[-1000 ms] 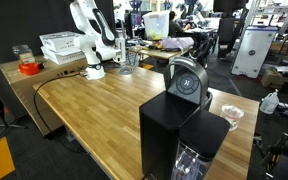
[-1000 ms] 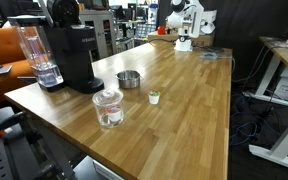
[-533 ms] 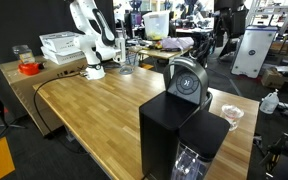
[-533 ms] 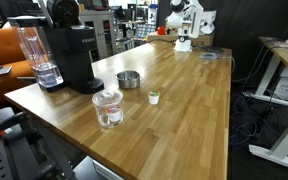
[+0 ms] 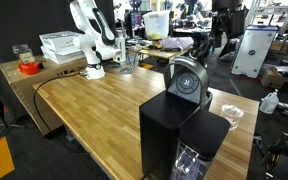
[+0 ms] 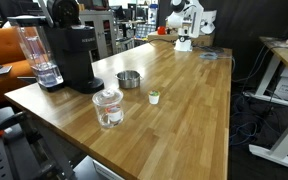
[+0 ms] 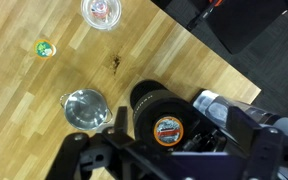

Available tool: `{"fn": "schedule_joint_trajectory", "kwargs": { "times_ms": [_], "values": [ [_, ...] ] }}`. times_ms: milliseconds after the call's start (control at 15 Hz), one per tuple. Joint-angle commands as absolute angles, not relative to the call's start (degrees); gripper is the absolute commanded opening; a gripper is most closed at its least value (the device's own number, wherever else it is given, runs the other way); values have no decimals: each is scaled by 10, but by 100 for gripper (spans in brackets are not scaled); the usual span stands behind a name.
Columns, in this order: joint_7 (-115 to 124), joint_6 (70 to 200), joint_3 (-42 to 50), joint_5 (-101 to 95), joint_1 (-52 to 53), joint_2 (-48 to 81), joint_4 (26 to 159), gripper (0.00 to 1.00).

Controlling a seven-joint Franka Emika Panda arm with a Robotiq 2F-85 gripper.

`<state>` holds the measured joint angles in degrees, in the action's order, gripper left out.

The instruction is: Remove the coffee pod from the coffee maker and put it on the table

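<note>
The coffee maker (image 5: 181, 125) is a tall black box with a rounded dark grey head and stands at one end of the table (image 5: 94, 110); it also shows in an exterior view (image 6: 69, 55). In the wrist view its head (image 7: 159, 110) carries a round orange and red disc (image 7: 165, 131); I cannot tell whether that is a pod or an emblem. My gripper (image 7: 169, 155) is open, its dark fingers framing the machine from a distance. The white arm (image 5: 89, 40) stands folded at the table's far end. A small green-topped cup (image 6: 154, 97) sits on the wood, also in the wrist view (image 7: 46, 47).
A metal bowl (image 6: 129, 79) and a lidded glass jar (image 6: 108, 107) stand near the coffee maker; both show in the wrist view, bowl (image 7: 84, 108) and jar (image 7: 104, 10). White trays (image 5: 61, 46) and a clear container with a red object at its foot sit beside the arm's base.
</note>
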<state>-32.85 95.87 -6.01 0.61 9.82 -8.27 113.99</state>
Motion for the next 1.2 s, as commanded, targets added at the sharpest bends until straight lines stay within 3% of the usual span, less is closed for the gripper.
{"fn": "schedule_joint_trajectory", "kwargs": {
  "times_ms": [0, 400, 1133],
  "values": [
    [-383, 938, -58, 23, 101, -74, 1128, 100],
    [-570, 888, -58, 51, 102, -46, 1109, 100],
    [-573, 912, -62, 63, 98, -51, 1123, 100]
  ]
}}
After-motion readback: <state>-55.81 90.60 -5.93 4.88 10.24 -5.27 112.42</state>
